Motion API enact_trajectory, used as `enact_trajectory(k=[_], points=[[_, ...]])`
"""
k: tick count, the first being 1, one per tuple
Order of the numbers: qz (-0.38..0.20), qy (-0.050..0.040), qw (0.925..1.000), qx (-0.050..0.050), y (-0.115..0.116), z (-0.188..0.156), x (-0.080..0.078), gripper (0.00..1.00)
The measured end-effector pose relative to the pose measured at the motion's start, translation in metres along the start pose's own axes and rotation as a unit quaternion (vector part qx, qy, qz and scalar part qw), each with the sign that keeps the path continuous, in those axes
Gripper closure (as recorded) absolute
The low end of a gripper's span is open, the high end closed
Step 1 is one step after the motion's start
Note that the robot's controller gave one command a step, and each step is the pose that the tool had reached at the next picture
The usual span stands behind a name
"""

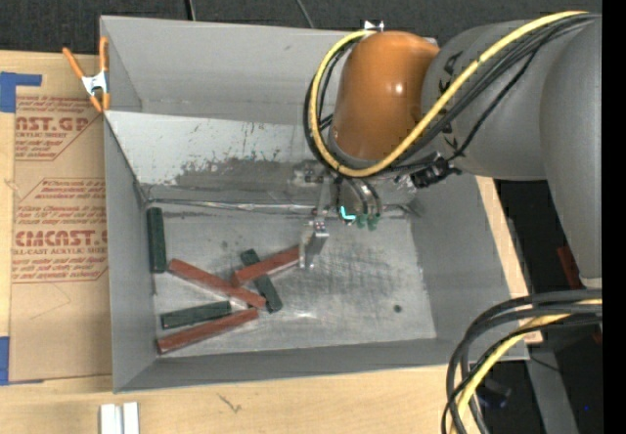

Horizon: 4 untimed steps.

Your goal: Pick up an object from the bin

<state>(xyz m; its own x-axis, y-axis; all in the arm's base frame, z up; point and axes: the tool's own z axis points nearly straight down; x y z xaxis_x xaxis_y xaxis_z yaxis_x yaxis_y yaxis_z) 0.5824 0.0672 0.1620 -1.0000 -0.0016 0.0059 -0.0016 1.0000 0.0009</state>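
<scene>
My gripper (313, 244) hangs low over the middle of the bin floor, under the orange wrist cover. Its tip is right at the right end of a red-brown flat stick (269, 266), which slants down to the left. I cannot make out whether it touches that stick. A short dark green stick (262, 283) crosses under the same stick just left of the gripper. Another red-brown stick (210, 282) runs from the left into this small crossing.
More sticks lie at the bin's lower left: a dark green one (196, 315) and a red-brown one (207, 329) side by side. A dark green stick (156, 238) lies along the left wall. The arm covers the bin's upper right.
</scene>
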Motion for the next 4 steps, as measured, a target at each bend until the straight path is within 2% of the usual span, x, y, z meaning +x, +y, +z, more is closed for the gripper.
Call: enact_trajectory(k=[1,2,3,4], points=[[0.001,-0.0039,1.0000,0.000,0.000,-0.005,-0.002,0.00],[-0.034,-0.0032,0.9994,0.000,0.002,0.078,0.016,1.00],[-0.034,-0.0032,0.9994,0.000,0.002,0.078,0.016,1.00],[-0.034,-0.0042,0.9994,0.000,0.003,-0.055,0.012,1.00]])
